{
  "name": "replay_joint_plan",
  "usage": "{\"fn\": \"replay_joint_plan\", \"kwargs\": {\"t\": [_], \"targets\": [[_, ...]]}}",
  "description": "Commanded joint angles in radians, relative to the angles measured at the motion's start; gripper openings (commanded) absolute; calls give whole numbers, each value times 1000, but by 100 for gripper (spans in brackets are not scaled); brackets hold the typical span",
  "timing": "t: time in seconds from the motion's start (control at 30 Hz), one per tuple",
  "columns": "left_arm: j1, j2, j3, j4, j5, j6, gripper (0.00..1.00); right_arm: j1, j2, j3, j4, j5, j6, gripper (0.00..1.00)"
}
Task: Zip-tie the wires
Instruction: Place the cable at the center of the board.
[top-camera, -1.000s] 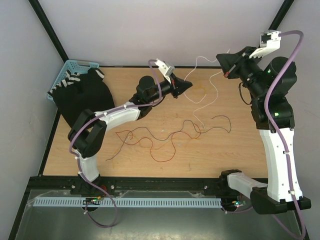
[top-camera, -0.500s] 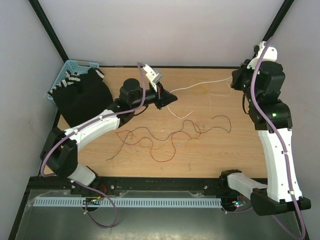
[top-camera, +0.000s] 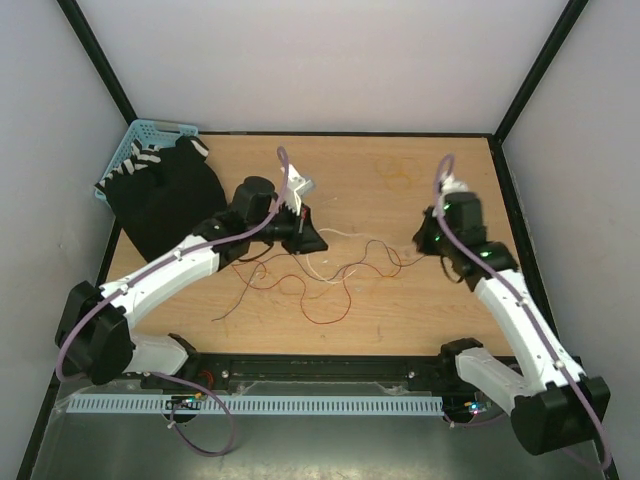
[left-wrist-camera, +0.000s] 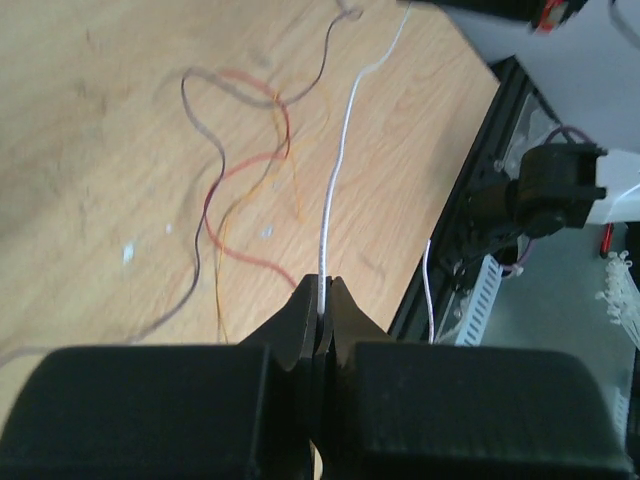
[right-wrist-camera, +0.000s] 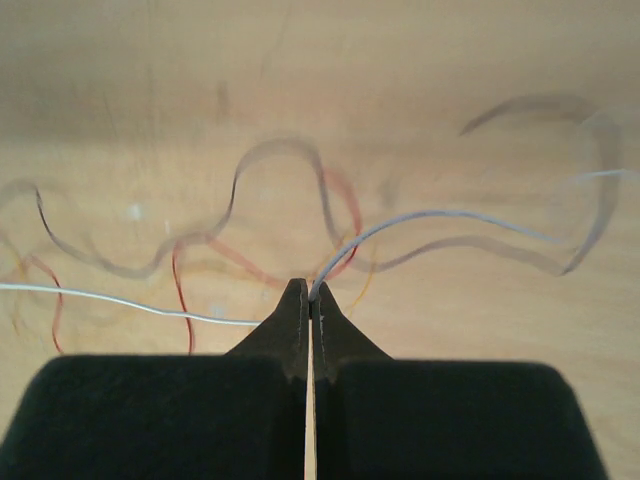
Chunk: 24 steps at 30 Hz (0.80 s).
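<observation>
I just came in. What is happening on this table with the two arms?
The left fingers and the right fingers are each shut on one thin white strand, which runs between them across the wires, a loose tangle of red and brown strands on the table. Nothing is tied around the wires yet.

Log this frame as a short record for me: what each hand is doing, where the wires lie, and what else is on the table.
left hand: shut, pinching the white tie
right hand: shut on the white tie too, well above the table
wires: loose on the table, between the two hands
tie around wires: not yet
far left corner: black cloth, blue basket
</observation>
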Motion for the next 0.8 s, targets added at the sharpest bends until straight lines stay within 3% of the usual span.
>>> {"fn": "replay_joint_plan", "kwargs": {"t": [0.0, 0.2, 0.37, 0.47, 0.57, 0.77], "targets": [[29, -34, -54, -225, -18, 5, 0, 128, 2, -179, 187, -58, 135, 0], [120, -135, -159, -310, -106, -46, 0, 279, 117, -266, 325, -58, 215, 1], [226, -209, -221, -360, -159, -49, 0, 332, 216, -291, 412, -64, 238, 7], [284, -211, -248, -370, -146, -42, 0, 339, 293, -292, 463, -101, 244, 17], [330, -207, -268, -376, -121, -34, 0, 340, 345, -266, 473, -140, 237, 34], [371, -177, -273, -382, -82, -14, 0, 339, 321, -201, 413, 6, 170, 74]]}}
